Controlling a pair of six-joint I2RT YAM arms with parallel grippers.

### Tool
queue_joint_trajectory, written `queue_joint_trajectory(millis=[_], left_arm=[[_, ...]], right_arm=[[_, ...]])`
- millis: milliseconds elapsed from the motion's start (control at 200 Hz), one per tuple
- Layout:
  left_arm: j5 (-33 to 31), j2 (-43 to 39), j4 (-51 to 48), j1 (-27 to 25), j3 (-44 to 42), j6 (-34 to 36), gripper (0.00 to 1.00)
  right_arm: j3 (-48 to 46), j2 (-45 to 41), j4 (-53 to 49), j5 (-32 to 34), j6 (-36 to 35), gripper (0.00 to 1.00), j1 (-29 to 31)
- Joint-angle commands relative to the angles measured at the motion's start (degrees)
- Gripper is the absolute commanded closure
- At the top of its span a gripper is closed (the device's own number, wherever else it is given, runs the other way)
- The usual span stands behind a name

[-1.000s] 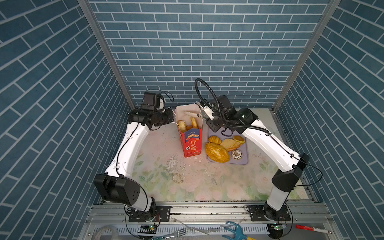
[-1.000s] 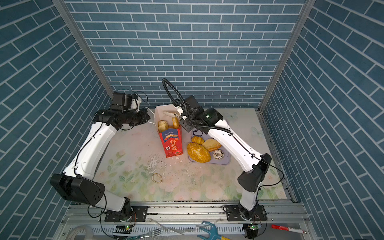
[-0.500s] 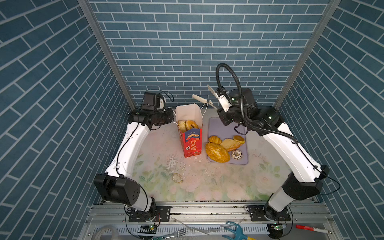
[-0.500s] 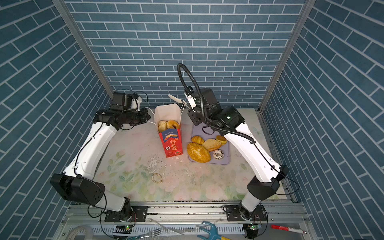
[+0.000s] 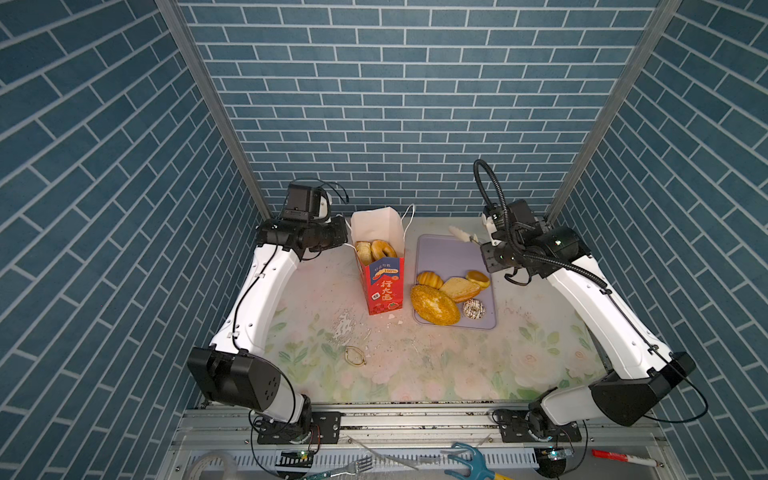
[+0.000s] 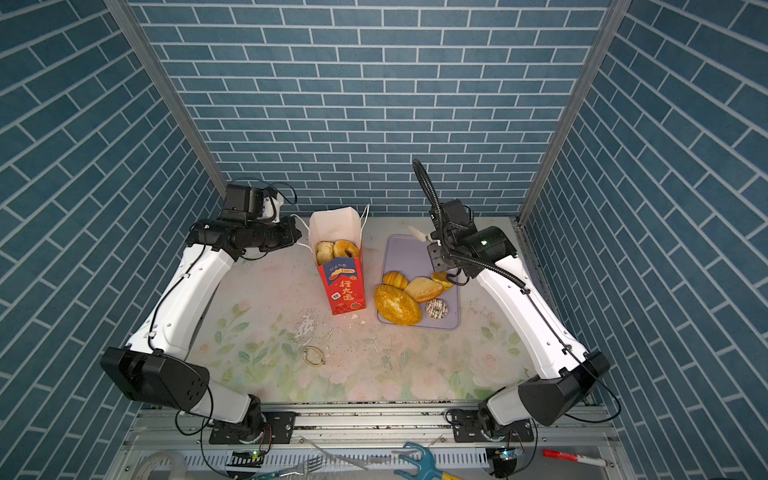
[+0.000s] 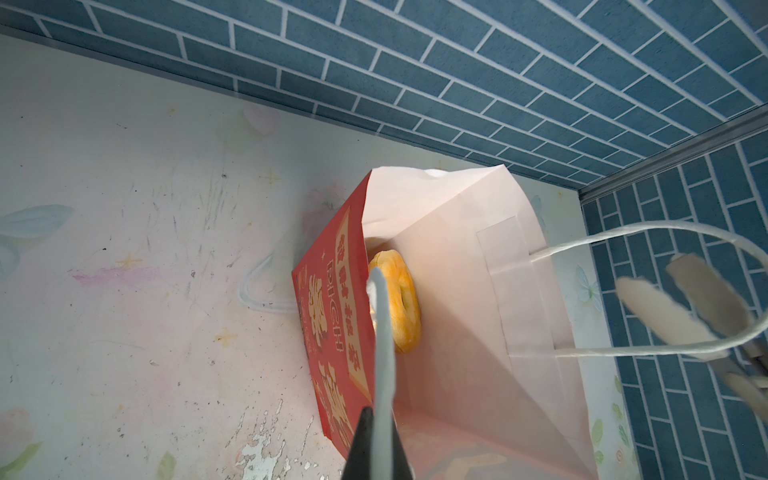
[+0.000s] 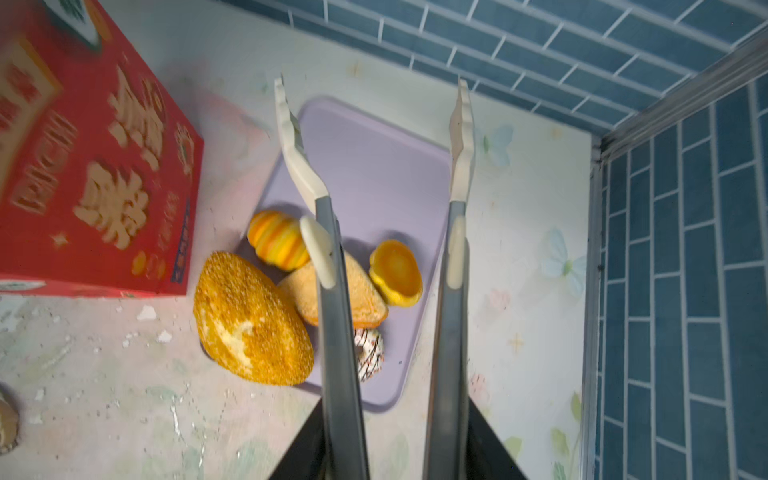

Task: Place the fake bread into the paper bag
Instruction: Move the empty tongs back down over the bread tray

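The red paper bag [image 5: 384, 286] [image 6: 347, 291] stands upright and open in both top views. A ring doughnut [image 5: 383, 249] [image 7: 399, 307] and a twist bun [image 5: 364, 251] lie inside it. My left gripper [image 5: 347, 239] [image 7: 376, 419] is shut on the bag's white cord handle [image 7: 382, 332]. More fake bread lies on the lilac tray [image 5: 440, 249]: the seeded loaf [image 5: 434, 304] [image 8: 249, 328], a drizzled doughnut [image 5: 473, 309] and small rolls [image 5: 430, 279]. My right gripper [image 5: 484, 241] [image 8: 395, 411] holds tongs [image 5: 461, 235] [image 8: 461, 166] part open. Their tips stand apart and empty over the tray's far end.
White flakes [image 5: 345, 322] and a thin metal loop [image 5: 354, 356] lie on the floral table in front of the bag. Brick walls close in three sides. A fork [image 5: 353, 467], a blue tool [image 5: 469, 457] and a red marker [image 5: 619, 457] rest on the front rail.
My right arm has drawn the tongs away from above the bag, rightward and down to the tray's far end. The ring doughnut now lies in the bag. The left arm has not moved.
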Motion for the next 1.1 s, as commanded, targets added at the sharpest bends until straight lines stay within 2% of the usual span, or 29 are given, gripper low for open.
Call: queue_joint_trajectory(millis=[0, 290, 1090], left_arm=[[0.6, -0.2, 0.6, -0.2, -0.8, 0.5, 1.00], [0.0, -0.7, -0.4, -0.3, -0.7, 0.6, 1.00], [-1.1, -0.9, -1.2, -0.3, -0.9, 0.3, 1.00]], right_arm=[[-1.3, 0.0, -2.0, -5.1, 3.0, 0.55, -0.2], [-6.5, 1.6, -2.4, -13.6, 3.5, 0.55, -0.1], [-1.5, 18.1, 1.1, -16.7, -7.2, 0.57, 0.1]])
